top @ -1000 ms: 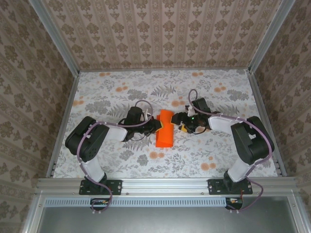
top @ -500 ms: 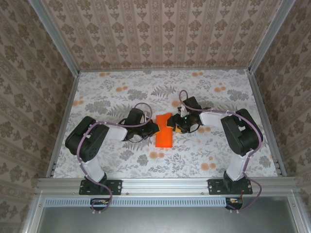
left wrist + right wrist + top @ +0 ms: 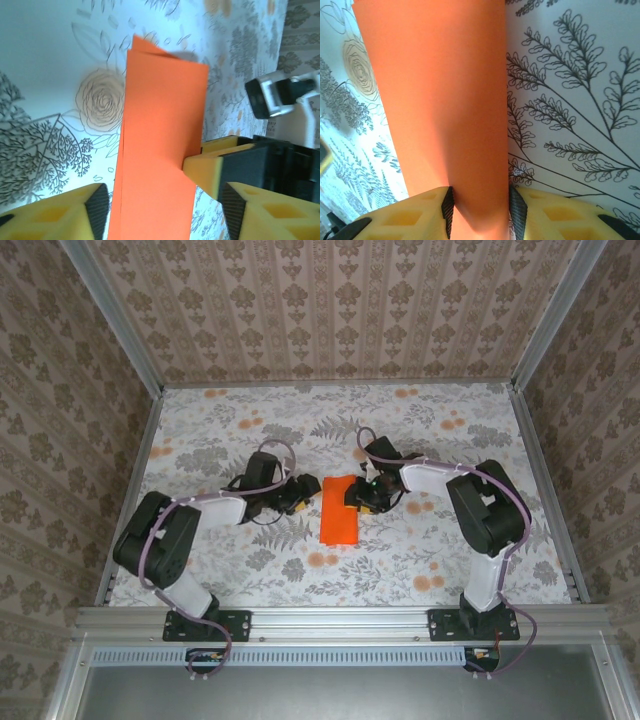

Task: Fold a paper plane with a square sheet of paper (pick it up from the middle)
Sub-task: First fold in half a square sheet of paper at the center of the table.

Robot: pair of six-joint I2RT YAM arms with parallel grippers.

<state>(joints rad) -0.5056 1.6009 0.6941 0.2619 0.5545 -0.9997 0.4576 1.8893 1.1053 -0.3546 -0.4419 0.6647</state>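
The square sheet of paper [image 3: 338,511] is bright orange and folded into a long narrow strip, lying on the flowered surface between the two arms. My left gripper [image 3: 300,498] is at its left side, open; in the left wrist view the strip [image 3: 160,145] runs between the wide-apart fingers [image 3: 75,212] without touching them. My right gripper [image 3: 358,495] is at the strip's right edge. In the right wrist view its black pads [image 3: 448,210] press both sides of a bulged fold of the paper [image 3: 445,100]. A yellow right fingertip [image 3: 202,167] touches the strip's edge.
The floral-print tabletop [image 3: 450,540] is boxed in by patterned walls with metal posts [image 3: 545,320] at the back corners. A metal rail [image 3: 340,618] runs along the near edge with both arm bases on it.
The left gripper has opened and let go of the paper, and its arm has drawn back left. The right gripper has moved down onto the paper's edge and closed on it.
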